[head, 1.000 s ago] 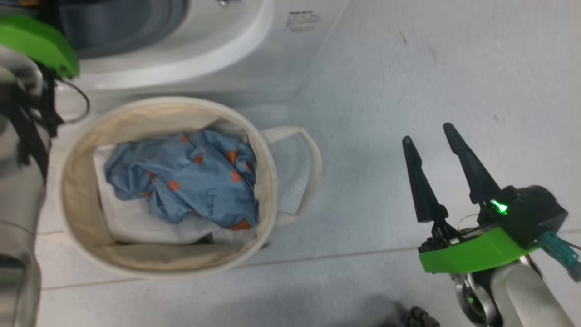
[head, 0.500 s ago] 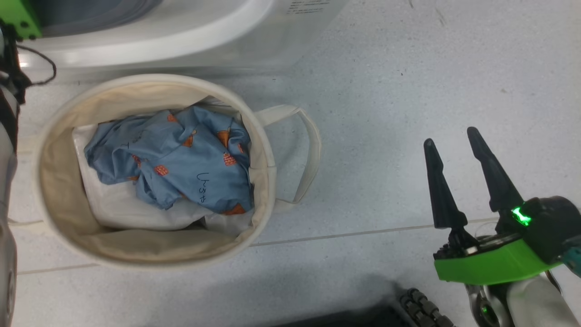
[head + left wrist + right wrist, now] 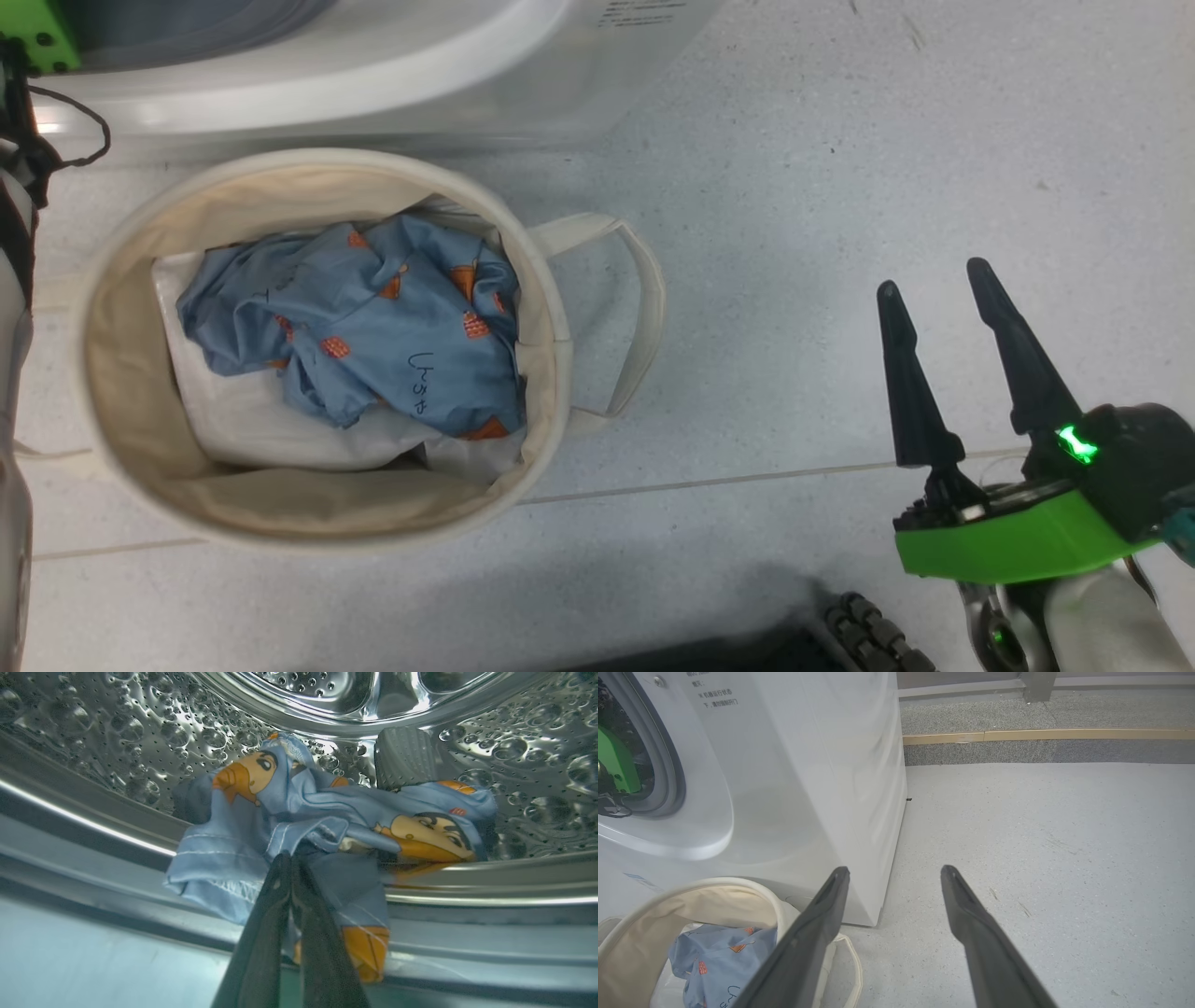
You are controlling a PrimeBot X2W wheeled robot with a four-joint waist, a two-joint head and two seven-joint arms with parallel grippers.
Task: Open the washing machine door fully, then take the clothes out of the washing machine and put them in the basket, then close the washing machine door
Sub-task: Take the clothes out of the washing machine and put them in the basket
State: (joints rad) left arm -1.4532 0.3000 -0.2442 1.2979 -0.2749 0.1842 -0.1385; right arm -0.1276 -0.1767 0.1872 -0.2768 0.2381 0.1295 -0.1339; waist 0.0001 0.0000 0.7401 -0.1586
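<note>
Inside the washing machine's (image 3: 373, 65) steel perforated drum (image 3: 140, 732), my left gripper (image 3: 287, 856) is shut on a fold of the light-blue clothes (image 3: 327, 807), which hang over the drum's lip. Another blue printed garment (image 3: 373, 317) lies in the cream basket (image 3: 121, 308) on the floor before the machine (image 3: 808, 788). My right gripper (image 3: 931, 278) is open and holds nothing, low over the floor right of the basket (image 3: 691, 891); in its own wrist view the right gripper (image 3: 895, 869) points past the machine's corner. The washing machine door is out of view.
A plain white sheet (image 3: 243, 420) lies under the garment in the basket. My left arm's green wrist part (image 3: 614, 760) sits in the machine's opening. A dark ribbed part (image 3: 868, 635) shows at the bottom edge. A raised kerb (image 3: 1041, 735) bounds the grey floor.
The head camera tipped, so basket and machine slid up and left in the picture. My left gripper has gone from open to shut on the clothes. The right gripper stays open.
</note>
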